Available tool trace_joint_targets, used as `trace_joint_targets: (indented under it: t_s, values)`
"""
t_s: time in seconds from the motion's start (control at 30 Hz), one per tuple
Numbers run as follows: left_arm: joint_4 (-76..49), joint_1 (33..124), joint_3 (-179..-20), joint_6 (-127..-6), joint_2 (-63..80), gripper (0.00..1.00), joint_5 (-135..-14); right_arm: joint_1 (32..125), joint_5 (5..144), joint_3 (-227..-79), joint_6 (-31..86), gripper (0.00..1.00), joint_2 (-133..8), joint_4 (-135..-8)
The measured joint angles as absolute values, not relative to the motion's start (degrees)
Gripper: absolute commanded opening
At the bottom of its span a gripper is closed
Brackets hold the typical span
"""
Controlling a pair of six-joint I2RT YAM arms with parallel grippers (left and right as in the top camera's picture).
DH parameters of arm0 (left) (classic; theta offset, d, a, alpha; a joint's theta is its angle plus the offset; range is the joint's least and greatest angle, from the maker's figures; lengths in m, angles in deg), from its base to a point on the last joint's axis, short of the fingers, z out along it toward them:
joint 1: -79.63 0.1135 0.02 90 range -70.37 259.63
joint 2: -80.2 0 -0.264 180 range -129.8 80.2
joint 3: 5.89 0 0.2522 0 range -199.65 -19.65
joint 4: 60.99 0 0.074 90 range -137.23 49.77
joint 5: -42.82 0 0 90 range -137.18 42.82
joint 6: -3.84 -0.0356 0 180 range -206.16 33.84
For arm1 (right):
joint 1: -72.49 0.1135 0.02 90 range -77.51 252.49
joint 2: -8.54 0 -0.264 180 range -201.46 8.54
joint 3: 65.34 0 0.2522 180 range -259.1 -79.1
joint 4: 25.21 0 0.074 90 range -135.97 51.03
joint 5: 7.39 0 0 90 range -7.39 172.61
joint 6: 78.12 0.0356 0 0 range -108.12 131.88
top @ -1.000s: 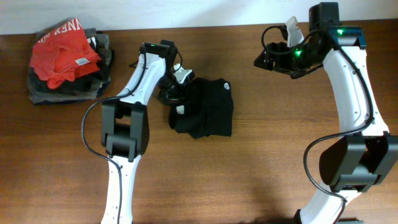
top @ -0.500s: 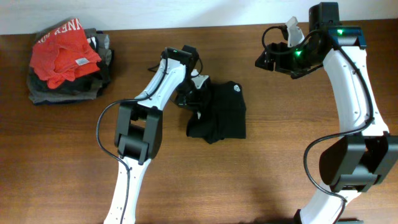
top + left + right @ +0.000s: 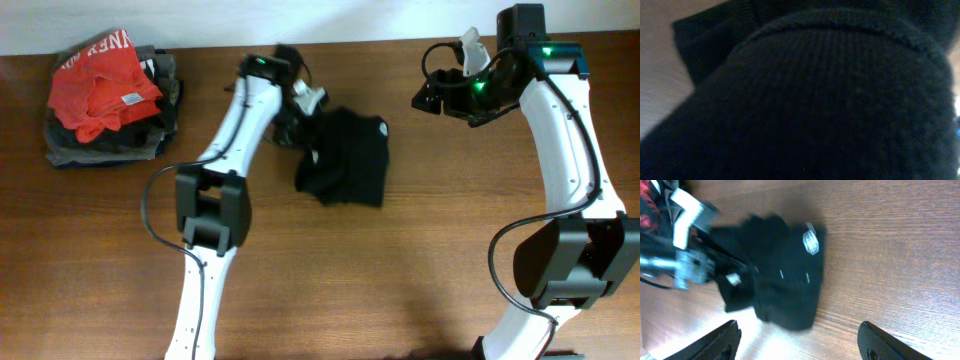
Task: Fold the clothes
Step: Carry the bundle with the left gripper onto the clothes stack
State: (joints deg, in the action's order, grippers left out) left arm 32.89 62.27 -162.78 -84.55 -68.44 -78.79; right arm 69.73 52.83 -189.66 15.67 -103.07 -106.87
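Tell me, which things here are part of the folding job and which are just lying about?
In the job: black T-shirt; left gripper at its edge; right gripper, open, off to one side.
Just lying about: red garment on top of grey and dark folded garments, in the table's corner.

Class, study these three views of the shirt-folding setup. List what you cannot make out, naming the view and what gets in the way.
- Overhead: the left gripper's fingers are buried in the black T-shirt's folds, so open or shut is unclear.
- Left wrist view: T-shirt fabric fills the frame, hiding the fingers and any grip.
- Right wrist view: white logo too small and blurred to read.
- Overhead: red garment covers the pile beneath.
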Motion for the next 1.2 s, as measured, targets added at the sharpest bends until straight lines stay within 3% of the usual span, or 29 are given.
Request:
trace_joint_targets:
  t_s: [0.7,0.97,1.2]
  values:
    - [24.4,71.6,-183.3,-72.0,-68.6,0.01,-86.0,69.7,55.2,-189.7,15.7,0.79,-103.1,-105.8]
    - [21.8,78.4,-197.5,-66.0,-68.5,0.01,-80.9,69.7,55.7,-189.6,15.7,0.79,-104.0,-106.2]
    - [20.6,86.1,-198.4,-61.1,-68.6,0.01,-75.0,69.7,55.7,-189.6,15.7,0.79,-104.2,-106.3]
